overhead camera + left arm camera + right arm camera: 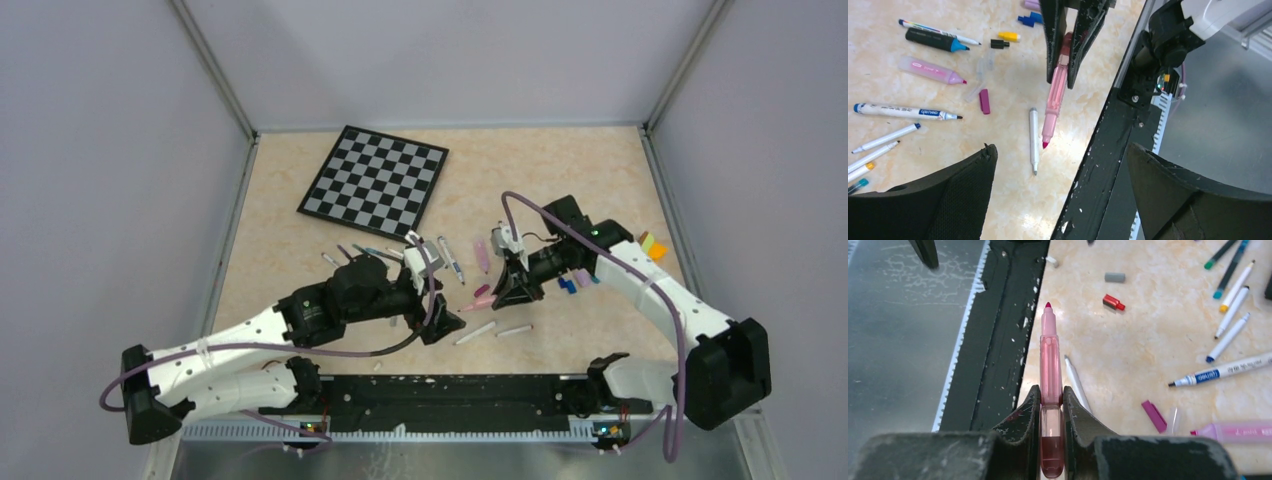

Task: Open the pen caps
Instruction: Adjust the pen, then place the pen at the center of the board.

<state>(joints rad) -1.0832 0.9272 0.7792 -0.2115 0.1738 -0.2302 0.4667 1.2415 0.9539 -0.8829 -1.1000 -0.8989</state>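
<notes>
My right gripper is shut on a pink pen whose bare red tip points toward my left gripper. The same pen hangs from the right gripper in the left wrist view. My left gripper stands wide open with nothing between its fingers, just short of that tip. From above, the left gripper and the right gripper face each other. Loose caps lie around: purple, yellow, black, red, grey. A white pen lies under the pink one.
Several uncapped pens and a pink highlighter lie behind the grippers. A chessboard sits at the back. A yellow-orange block is at the right. The black base rail runs along the table's near edge.
</notes>
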